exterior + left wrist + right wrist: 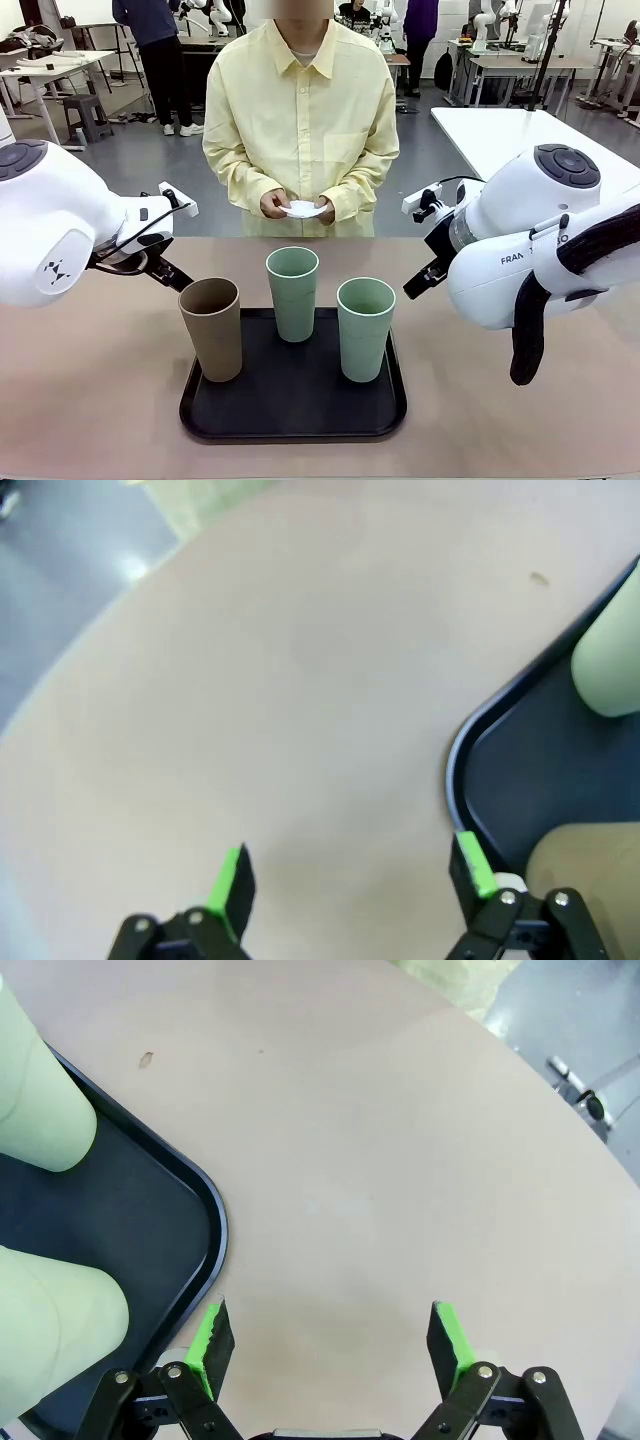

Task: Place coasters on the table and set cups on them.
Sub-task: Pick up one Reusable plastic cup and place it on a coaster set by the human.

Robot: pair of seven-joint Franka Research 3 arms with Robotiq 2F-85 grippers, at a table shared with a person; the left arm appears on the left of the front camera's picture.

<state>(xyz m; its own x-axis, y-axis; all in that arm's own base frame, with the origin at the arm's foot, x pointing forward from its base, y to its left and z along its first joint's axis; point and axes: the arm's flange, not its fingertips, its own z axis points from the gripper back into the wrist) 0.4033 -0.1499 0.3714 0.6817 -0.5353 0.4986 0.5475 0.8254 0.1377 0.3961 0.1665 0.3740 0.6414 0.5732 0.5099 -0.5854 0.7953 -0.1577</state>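
cups: brown cup (211,328), rear green cup (293,292), front green cup (365,328) upright on black tray (290,425) on bench (90,400) | coasters (303,209): white, held in person's hands (275,203) at far side | left gripper (350,862): jaws spread over bare bench beside tray corner | right gripper (328,1322): jaws spread over bench beside tray corner

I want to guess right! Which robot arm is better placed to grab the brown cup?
Probably the left. The open left gripper hangs beside the brown cup at the tray's left edge; the right gripper is across the tray, past both green cups.
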